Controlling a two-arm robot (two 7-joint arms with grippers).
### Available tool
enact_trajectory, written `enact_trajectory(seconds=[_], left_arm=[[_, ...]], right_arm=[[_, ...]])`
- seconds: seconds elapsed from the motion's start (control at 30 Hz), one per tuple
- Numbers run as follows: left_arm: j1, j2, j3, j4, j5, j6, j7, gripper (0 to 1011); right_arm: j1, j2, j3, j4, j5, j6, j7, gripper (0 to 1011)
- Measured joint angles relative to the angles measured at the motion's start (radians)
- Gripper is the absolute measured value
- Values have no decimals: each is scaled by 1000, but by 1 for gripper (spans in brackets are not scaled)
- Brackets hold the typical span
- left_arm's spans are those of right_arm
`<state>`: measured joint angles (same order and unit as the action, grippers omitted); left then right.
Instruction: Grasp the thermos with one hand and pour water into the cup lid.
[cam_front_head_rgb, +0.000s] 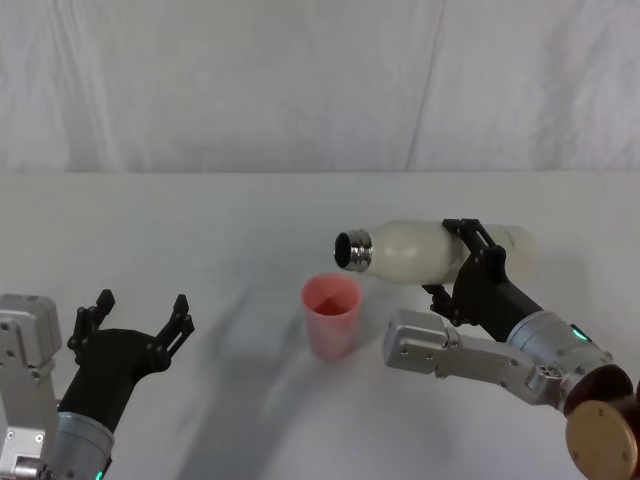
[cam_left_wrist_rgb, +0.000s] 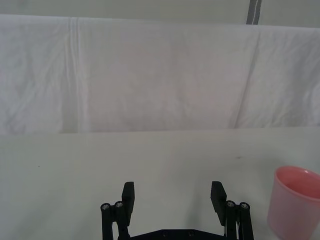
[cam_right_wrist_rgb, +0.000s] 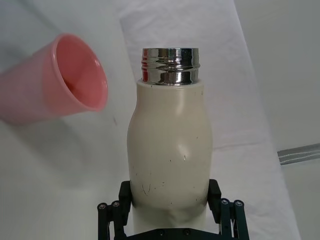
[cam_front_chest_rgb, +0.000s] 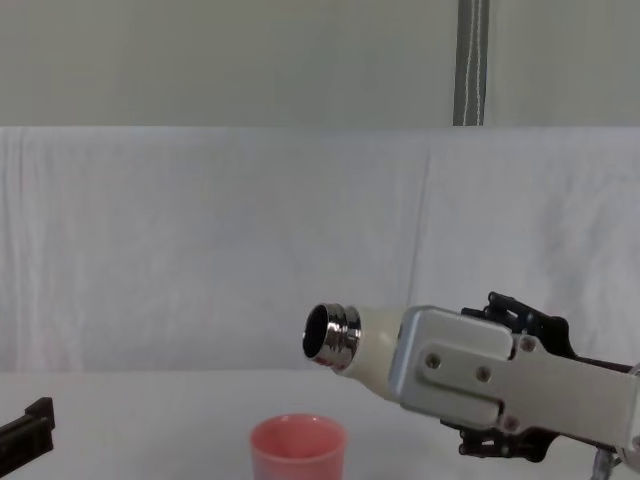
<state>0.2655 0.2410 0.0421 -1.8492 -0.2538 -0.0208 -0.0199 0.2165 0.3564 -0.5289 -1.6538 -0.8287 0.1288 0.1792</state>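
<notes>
Nearest the head camera, we find the two arms at the lower edge of the view: the left gripper (cam_front_head_rgb: 140, 322) sits low on the robot's left side, above the white table (cam_front_head_rgb: 200, 230), with its fingers spread wide and nothing between them. From the left wrist view we confirm this, since both black fingertips (cam_left_wrist_rgb: 128, 192) stand well apart over bare table surface, with the cup lid (cam_left_wrist_rgb: 295, 204) off to one side of them. On the robot's right, we see the right gripper (cam_front_head_rgb: 468, 262) clamped around the middle of the thermos (cam_front_head_rgb: 420, 250), one finger on each side of the cream-white body. We note that the thermos is held off the table and tipped close to horizontal, its base pointing to the robot's right and its open steel neck (cam_front_head_rgb: 353, 250) pointing to the robot's left. From the right wrist view we see the black fingers (cam_right_wrist_rgb: 125, 200) pressed against the lower body of the thermos (cam_right_wrist_rgb: 170, 150), with the threaded steel neck (cam_right_wrist_rgb: 170, 65) at the far end and the cup lid (cam_right_wrist_rgb: 60, 80) just beside it. We locate the cup lid (cam_front_head_rgb: 332, 315) standing upright on the table near the centre, between the two arms, salmon-pink and open at the top. From the chest view, the neck opening (cam_front_chest_rgb: 330, 333) sits above the cup lid (cam_front_chest_rgb: 297, 448), clear of its rim and not touching it. We cannot tell whether any water is leaving the neck, nor whether the cup lid holds any. A white cloth backdrop (cam_front_chest_rgb: 200, 250) hangs behind the table.
</notes>
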Motion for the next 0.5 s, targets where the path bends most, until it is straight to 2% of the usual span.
enact_trajectory(seconds=[0.5], left_arm=[[0, 0, 0, 0, 0, 0, 0, 1001]], right_arm=[[3, -11, -9, 0, -69, 49, 3, 946]])
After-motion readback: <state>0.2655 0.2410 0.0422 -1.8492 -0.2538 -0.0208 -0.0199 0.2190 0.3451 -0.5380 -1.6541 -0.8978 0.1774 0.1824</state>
